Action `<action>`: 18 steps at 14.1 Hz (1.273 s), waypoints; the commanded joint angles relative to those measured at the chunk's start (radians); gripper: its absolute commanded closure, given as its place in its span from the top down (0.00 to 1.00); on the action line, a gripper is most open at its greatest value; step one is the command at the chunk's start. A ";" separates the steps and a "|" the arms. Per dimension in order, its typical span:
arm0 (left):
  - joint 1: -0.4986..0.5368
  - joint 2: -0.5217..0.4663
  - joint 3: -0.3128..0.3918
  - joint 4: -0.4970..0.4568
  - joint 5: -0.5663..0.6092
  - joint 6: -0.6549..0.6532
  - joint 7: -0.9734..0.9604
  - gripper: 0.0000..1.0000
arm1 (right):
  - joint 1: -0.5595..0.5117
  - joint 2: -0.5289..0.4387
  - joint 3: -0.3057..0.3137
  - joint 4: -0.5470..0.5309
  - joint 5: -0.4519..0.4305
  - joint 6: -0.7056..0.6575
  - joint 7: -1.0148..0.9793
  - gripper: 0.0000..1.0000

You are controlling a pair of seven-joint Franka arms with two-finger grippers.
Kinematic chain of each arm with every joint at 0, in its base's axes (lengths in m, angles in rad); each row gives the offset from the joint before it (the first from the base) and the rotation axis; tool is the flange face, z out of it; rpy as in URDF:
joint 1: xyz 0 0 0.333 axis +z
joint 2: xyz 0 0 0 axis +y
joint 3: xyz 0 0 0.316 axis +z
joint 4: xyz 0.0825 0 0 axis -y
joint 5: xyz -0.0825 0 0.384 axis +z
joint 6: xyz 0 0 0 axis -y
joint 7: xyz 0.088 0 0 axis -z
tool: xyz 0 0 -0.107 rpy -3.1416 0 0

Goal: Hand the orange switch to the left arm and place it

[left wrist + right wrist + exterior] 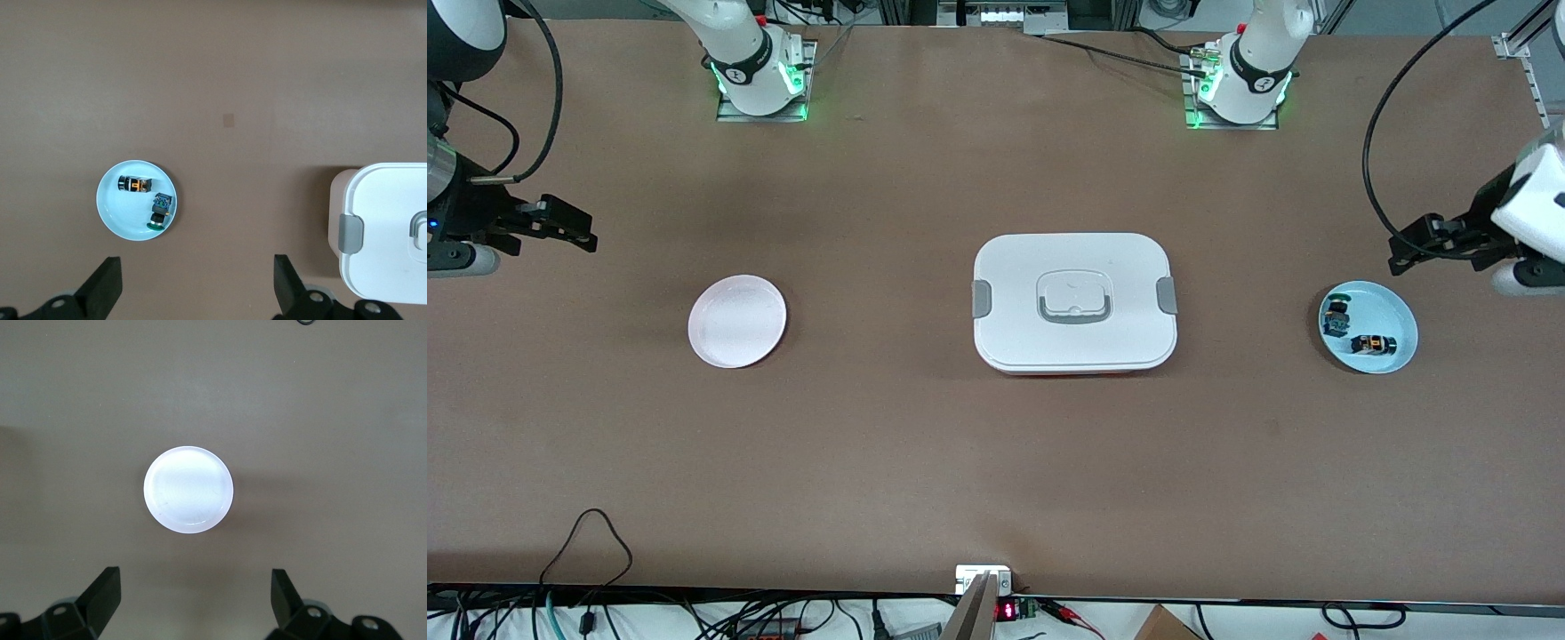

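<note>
The tiny black orange-capped switch [1373, 344] lies in the round pale-blue plate [1398, 313] at the left arm's end, beside a green-capped part [1336, 317]. Both the left gripper [1398, 256] and right gripper [580, 233] hang spread wide, holding nothing. I'd drop the left one straight over the switch, pinching across its body and staying off its neighbour.

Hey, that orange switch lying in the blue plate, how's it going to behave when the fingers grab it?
The orange switch looks like a small cylinder lying on its side, so it may roll if nudged. It seems rigid and light, likely easy to lift. The green switch lies close beside it in the blue plate, so it could get bumped.
</note>
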 commanded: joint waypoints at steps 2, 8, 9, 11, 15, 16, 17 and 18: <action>-0.039 -0.072 0.066 -0.105 -0.018 0.054 -0.007 1.00 | 0.003 -0.003 0.003 0.022 -0.009 -0.030 0.016 1.00; -0.028 -0.052 0.065 -0.071 -0.023 -0.012 0.120 1.00 | 0.003 -0.004 0.003 0.022 -0.007 -0.058 0.021 1.00; -0.028 -0.052 0.065 -0.071 -0.023 -0.019 0.118 1.00 | 0.004 -0.006 0.003 0.022 -0.007 -0.059 0.021 1.00; -0.028 -0.052 0.065 -0.069 -0.023 -0.021 0.118 1.00 | 0.004 -0.007 0.003 0.022 -0.004 -0.065 0.026 1.00; -0.028 -0.047 0.065 -0.069 -0.021 -0.022 0.120 1.00 | 0.006 -0.021 0.011 0.010 -0.017 -0.079 0.078 1.00; -0.028 -0.047 0.061 -0.069 -0.021 -0.022 0.118 1.00 | 0.004 -0.024 0.009 0.002 -0.017 -0.078 0.070 1.00; -0.030 -0.047 0.060 -0.068 -0.021 -0.022 0.118 1.00 | 0.004 -0.038 0.011 -0.015 -0.018 -0.072 0.064 1.00; -0.028 -0.047 0.060 -0.069 -0.021 -0.022 0.118 1.00 | 0.003 -0.053 0.009 -0.042 -0.018 -0.053 0.064 1.00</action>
